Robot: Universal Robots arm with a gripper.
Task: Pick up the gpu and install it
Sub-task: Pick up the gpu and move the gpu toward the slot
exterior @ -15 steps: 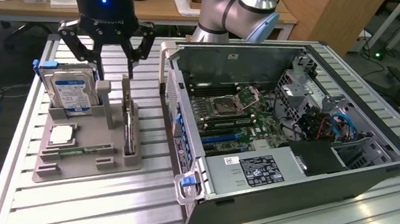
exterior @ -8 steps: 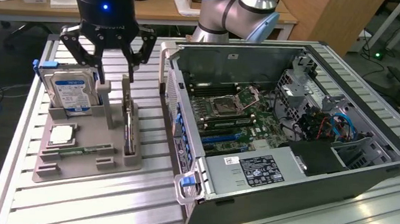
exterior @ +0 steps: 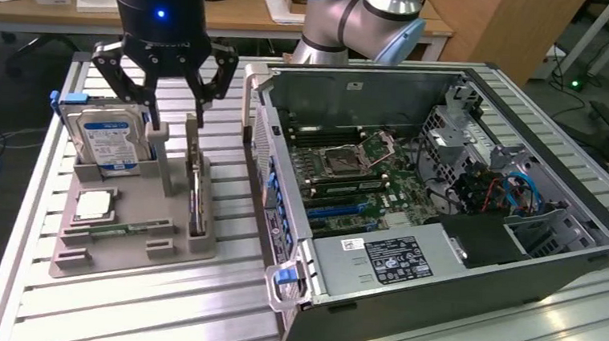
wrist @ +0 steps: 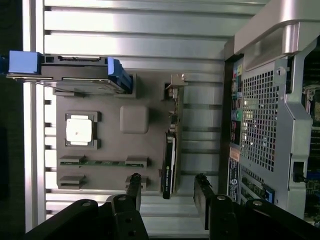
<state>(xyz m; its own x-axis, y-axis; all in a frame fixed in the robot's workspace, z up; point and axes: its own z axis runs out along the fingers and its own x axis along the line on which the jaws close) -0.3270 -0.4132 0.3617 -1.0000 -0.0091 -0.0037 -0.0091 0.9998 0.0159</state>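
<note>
spread pincer (wrist: 167, 179) astride upright gpu (wrist: 170, 150)

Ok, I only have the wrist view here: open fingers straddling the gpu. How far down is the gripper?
Observer: In the exterior view the gripper hangs over the tray, fingertips about level with the tall bracket end of the gpu. It holds nothing.
Operator: Is the computer open?
Observer: Yes, the case lies on its side, open side up, with the motherboard exposed.
Operator: And the blue-edged thing beside the card?
Observer: A hard drive standing upright in the tray, its blue label facing the exterior camera.
</note>
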